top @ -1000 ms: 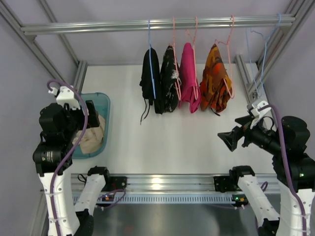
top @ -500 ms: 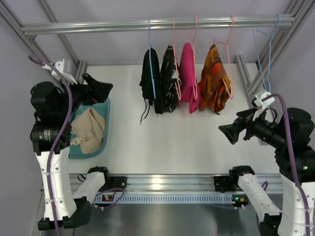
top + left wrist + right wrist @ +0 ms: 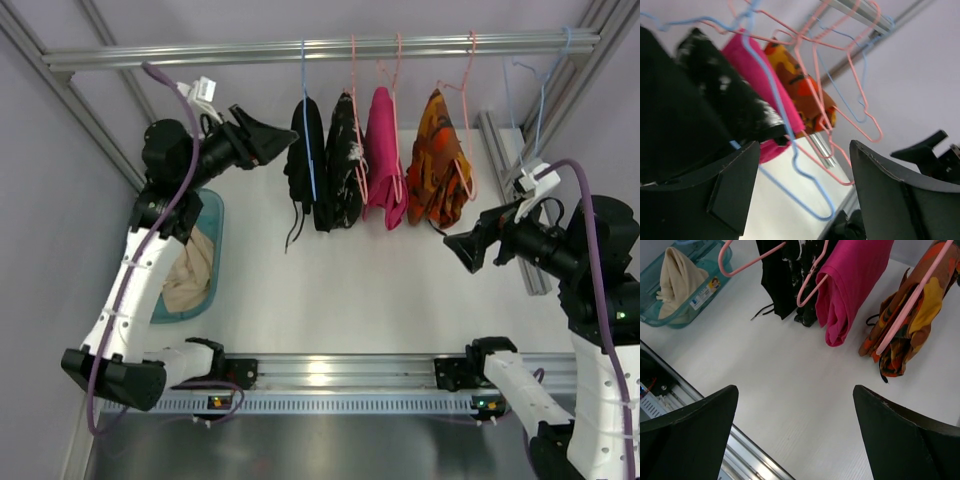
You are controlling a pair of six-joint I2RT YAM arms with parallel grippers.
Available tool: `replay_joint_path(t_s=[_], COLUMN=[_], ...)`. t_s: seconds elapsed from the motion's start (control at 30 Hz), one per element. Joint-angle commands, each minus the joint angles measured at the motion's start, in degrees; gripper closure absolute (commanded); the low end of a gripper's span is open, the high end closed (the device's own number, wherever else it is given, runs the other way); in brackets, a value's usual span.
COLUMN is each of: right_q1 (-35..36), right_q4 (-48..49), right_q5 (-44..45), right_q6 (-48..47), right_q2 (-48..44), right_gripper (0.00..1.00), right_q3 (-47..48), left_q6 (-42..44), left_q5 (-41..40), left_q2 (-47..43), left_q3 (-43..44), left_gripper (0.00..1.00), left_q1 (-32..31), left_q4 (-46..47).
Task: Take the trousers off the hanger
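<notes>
The plain black trousers (image 3: 303, 165) hang folded over the light-blue hanger (image 3: 305, 110), leftmost on the rail, with drawstrings dangling below. My left gripper (image 3: 272, 141) is raised beside them on their left, tips almost at the cloth. In the left wrist view the trousers (image 3: 670, 105) fill the left side and the hanger's (image 3: 805, 175) lower wire loop is ahead of the open jaws of my left gripper (image 3: 802, 185), touching neither finger. My right gripper (image 3: 466, 250) hovers open at the right, below the orange garment; my right gripper (image 3: 795, 390) holds nothing, and the trousers (image 3: 775, 280) show far off.
Beside the trousers hang a black speckled garment (image 3: 345, 160), a pink one (image 3: 384, 155) and an orange patterned one (image 3: 437, 160) on pink hangers. Bare blue hangers (image 3: 540, 90) hang at the far right. A teal bin (image 3: 212, 215) with beige cloth (image 3: 188, 275) stands at the left.
My left arm has swung up from over the teal bin to the trousers, and its jaws have narrowed a little. My right gripper has risen slightly.
</notes>
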Motion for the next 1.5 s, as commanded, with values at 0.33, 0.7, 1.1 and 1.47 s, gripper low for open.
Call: replay_joint_path(t_s=[0.33, 0.7, 1.1, 1.47], right_q1=[0.06, 0.06, 0.06, 0.06], right_q4=[3.54, 3.37, 2.75, 3.54], right_q5=[0.37, 0.54, 0.81, 0.54], right_q6=[0.49, 0.05, -1.01, -0.39], right_q2=[2.59, 2.41, 2.23, 2.23], right_gripper=[0.01, 0.01, 0.01, 0.01], right_q3=[4.16, 3.71, 3.45, 2.83], left_q6=[-6.69, -10.91, -14.25, -14.34], left_q5=[-11.89, -11.71, -6.53, -6.43], left_q2=[12.41, 15.85, 11.73, 11.28], left_q3=[3.92, 5.41, -1.34, -0.65], left_gripper=[0.32, 0.41, 0.49, 0.78], left_q1=[-12.12, -12.48, -12.21, -12.21], left_q4=[12.58, 17.69, 17.25, 17.16])
